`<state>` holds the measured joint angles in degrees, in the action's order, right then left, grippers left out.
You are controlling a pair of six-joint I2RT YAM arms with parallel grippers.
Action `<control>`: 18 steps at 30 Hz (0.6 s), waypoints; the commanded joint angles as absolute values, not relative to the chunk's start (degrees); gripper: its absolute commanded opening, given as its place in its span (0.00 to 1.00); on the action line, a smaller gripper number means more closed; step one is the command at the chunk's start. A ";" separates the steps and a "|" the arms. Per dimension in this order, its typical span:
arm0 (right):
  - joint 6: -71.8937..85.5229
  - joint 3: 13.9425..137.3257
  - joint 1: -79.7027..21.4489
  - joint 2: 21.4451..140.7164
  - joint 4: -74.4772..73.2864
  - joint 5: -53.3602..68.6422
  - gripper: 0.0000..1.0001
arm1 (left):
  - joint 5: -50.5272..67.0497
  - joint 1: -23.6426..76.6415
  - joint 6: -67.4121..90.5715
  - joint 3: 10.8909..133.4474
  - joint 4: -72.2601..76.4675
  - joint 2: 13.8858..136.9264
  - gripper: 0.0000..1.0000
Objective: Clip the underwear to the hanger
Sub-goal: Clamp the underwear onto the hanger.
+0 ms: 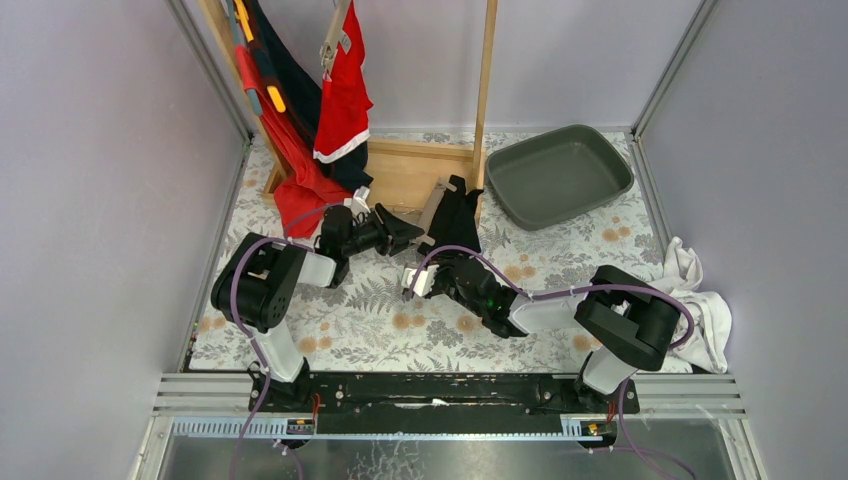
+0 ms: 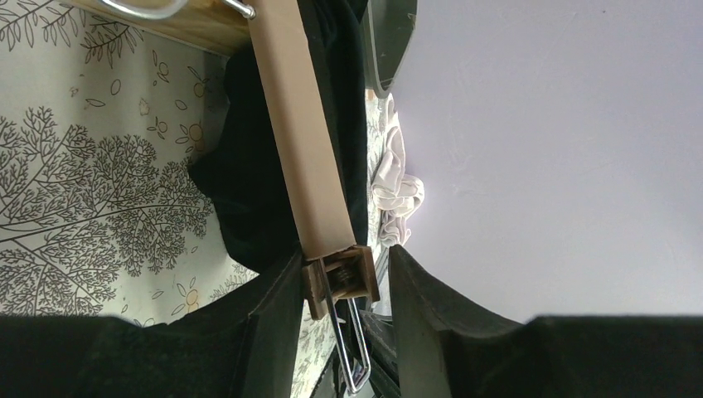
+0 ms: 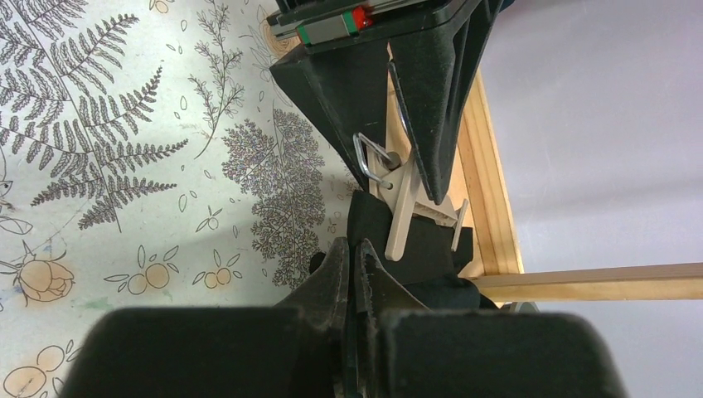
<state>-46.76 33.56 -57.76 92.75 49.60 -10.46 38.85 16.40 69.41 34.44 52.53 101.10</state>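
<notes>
**Left claw astride the hanger clip; right claw clenched at the underwear**

We record the black underwear point(image 1: 458, 215) up off the fern-printed counter point(image 1: 360, 320), reaching over the base of the wooden frame point(image 1: 410, 165). In the left wrist view the tan hanger point(image 2: 298, 124) runs across the black cloth; the clip point(image 2: 340, 278) at its end sits between the fingers of the left claw point(image 2: 344, 257). That claw is released, its fingers parted; one lies close against the clip, and we see a sliver of gap at the other.

The right claw point(image 3: 352, 253) is clenched, fingertips together at the near edge of the underwear; we cannot tell whether any cloth is nipped between them. From the right wrist, the clip's wire loop point(image 3: 370, 157) shows between the left fingers.

Elsewhere: a grey tub point(image 1: 560, 175) at the counter's far right; white cloth point(image 1: 700, 300) bunched beside the right arm; a red garment point(image 1: 340, 100) hanging from the frame.
</notes>
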 commanded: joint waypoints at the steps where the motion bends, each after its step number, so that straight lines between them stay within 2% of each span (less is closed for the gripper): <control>1: -46.67 33.96 -58.62 90.79 53.43 -10.18 0.00 | 39.84 16.66 68.83 35.36 57.12 102.07 0.40; 11: -47.34 31.60 -58.68 87.98 53.79 -11.83 0.00 | 41.84 16.44 73.15 35.06 67.43 108.06 0.41; 18: -47.35 30.59 -58.63 86.20 52.96 -11.08 0.00 | 41.42 16.42 73.13 36.47 68.82 109.60 0.41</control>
<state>-46.78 30.85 -57.78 88.90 49.98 -11.07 40.80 16.40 72.73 34.52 63.48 108.60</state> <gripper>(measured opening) 0.022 0.406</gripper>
